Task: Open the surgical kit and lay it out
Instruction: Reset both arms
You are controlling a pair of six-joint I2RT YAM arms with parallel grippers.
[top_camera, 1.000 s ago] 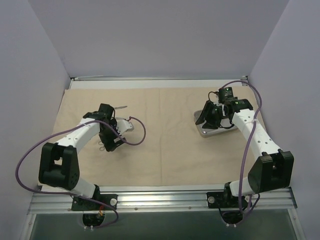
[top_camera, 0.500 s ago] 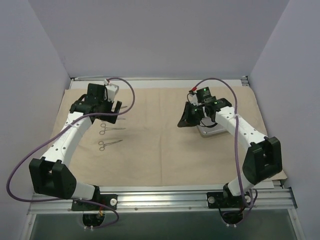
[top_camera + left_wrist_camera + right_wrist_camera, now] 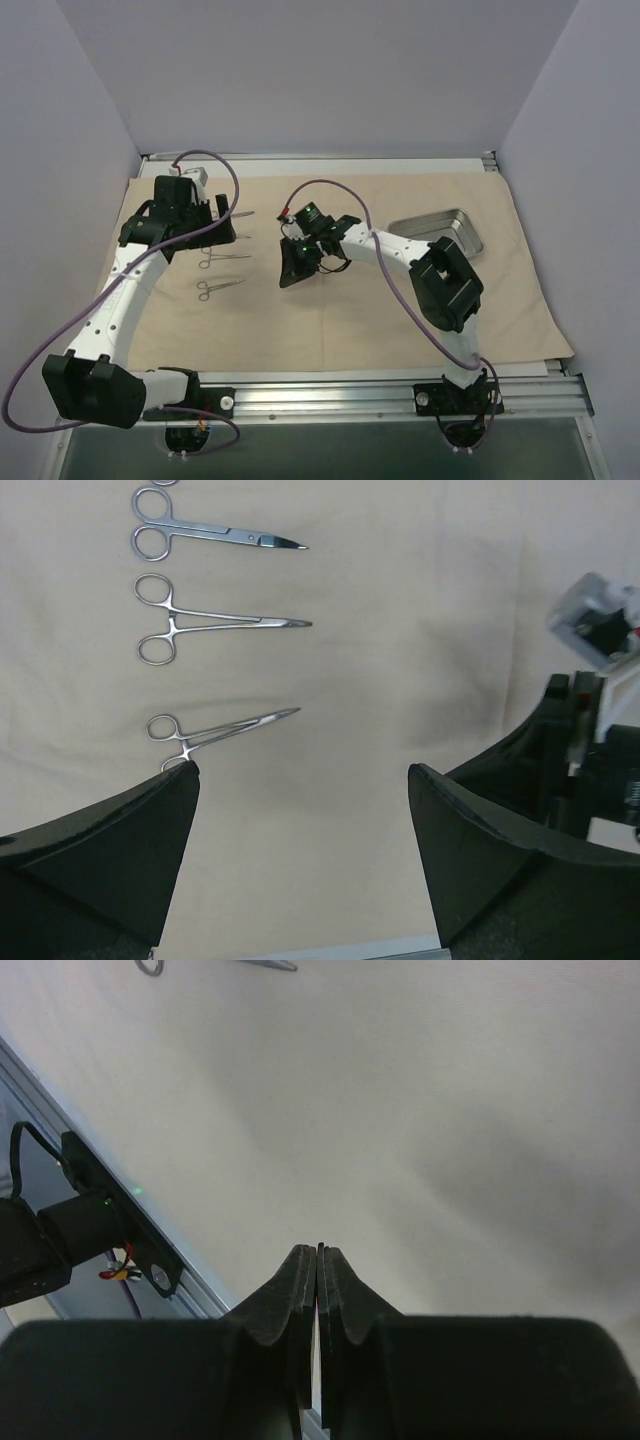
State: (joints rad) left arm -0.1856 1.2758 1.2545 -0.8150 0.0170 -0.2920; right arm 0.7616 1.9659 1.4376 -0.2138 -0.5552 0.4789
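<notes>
1. The worktop (image 3: 330,166) shows bare only as a pale strip along its far edge, beyond the cloth.
2. A beige cloth wrap (image 3: 330,320) lies directly on it, spread flat and covering nearly all of it from the left wall to the right.
3. The cloth is faintly creased, and its near edge ends just short of the metal rail (image 3: 330,395) along the front.

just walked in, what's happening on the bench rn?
Surgical kit layout is in progress. The beige cloth wrap is spread flat. Several ring-handled instruments lie in a column on its left side, beneath the left gripper, which is open and holds nothing. The steel tray sits on the cloth's far right and looks empty. The right gripper is shut over bare cloth near the middle, with nothing visible in it.
</notes>
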